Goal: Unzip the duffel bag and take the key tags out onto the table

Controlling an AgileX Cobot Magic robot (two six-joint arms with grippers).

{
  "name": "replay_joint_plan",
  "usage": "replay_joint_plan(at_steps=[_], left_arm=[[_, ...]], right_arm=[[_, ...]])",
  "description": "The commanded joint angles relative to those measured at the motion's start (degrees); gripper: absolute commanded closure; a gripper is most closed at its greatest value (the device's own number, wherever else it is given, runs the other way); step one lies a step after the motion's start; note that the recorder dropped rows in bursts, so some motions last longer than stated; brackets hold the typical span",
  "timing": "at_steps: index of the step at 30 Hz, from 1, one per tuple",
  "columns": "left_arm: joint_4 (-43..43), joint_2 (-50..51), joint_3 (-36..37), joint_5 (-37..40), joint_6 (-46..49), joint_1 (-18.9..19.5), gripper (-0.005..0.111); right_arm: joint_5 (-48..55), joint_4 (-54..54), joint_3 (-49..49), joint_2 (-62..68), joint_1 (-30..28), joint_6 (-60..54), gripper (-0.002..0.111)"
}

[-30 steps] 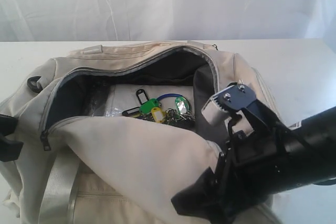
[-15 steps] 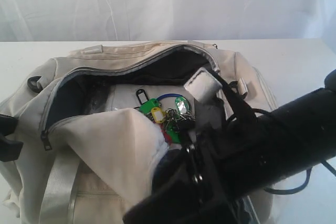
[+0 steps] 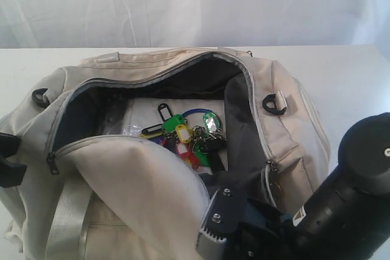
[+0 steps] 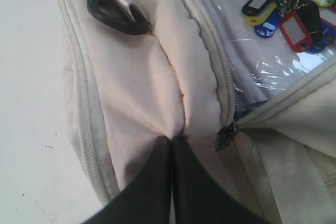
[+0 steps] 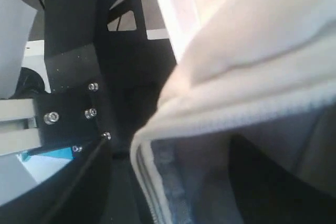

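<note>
Inside duffel bag (image 3: 140,187): key tags (image 3: 186,135) | left end effector (image 4: 172,140) pinching bag fabric

There is one bag (image 3: 152,193) on one table (image 3: 341,71). It holds one bunch of key tags (image 3: 186,135): at least two green, two yellow, two blue, one red and one black, though overlap hides the full tally. Two black D-rings (image 3: 39,95) show on the bag, and one strap (image 3: 64,217).

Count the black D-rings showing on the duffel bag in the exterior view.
2. One D-ring sits at the duffel bag's left end, the other at its right end. More may be hidden under fabric.
</note>
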Motion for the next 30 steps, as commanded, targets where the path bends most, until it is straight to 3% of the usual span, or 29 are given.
replay_joint_plan(at_steps=[1, 6, 12, 15, 21, 24, 28, 30], left_arm=[[-3.45, -1.11, -2.53, 2.8, 0.11, -0.07, 0.107], [-10.97, -1.61, -10.32, 7.65, 9.77, -0.07, 0.107], [-26.46, 0.43, -18.47, 13.19, 25.31, -0.07, 0.107], [-26.55, 2.78, -19.52, 14.55, 26.72, -0.07, 0.107], [-13.22, 7.52, -19.41, 20.02, 23.17, -0.07, 0.105], [-6.54, 9.14, -19.41, 23.56, 18.9, -0.07, 0.085], [-2.74, 9.65, -19.41, 25.41, 14.11, -0.07, 0.033], [-2.34, 9.4, -20.29, 26.14, 12.2, -0.07, 0.021]], right_arm=[[-1.76, -0.51, 0.92, 1.77, 0.23, 0.8, 0.049], [-3.96, -0.51, 1.05, 2.23, 0.23, 0.8, 0.049], [-4.51, -0.42, 1.05, 2.36, 0.23, 2.12, 0.049], [-4.51, -0.42, 1.05, 2.36, 0.23, 3.29, 0.049], [-4.51, -0.42, 1.05, 2.36, 0.23, 3.38, 0.049], [-4.51, -0.42, 1.05, 2.36, 0.23, 3.41, 0.049], [-4.51, -0.42, 1.05, 2.36, 0.23, 3.41, 0.049], [-4.51, -0.42, 1.05, 2.36, 0.23, 3.41, 0.049]])
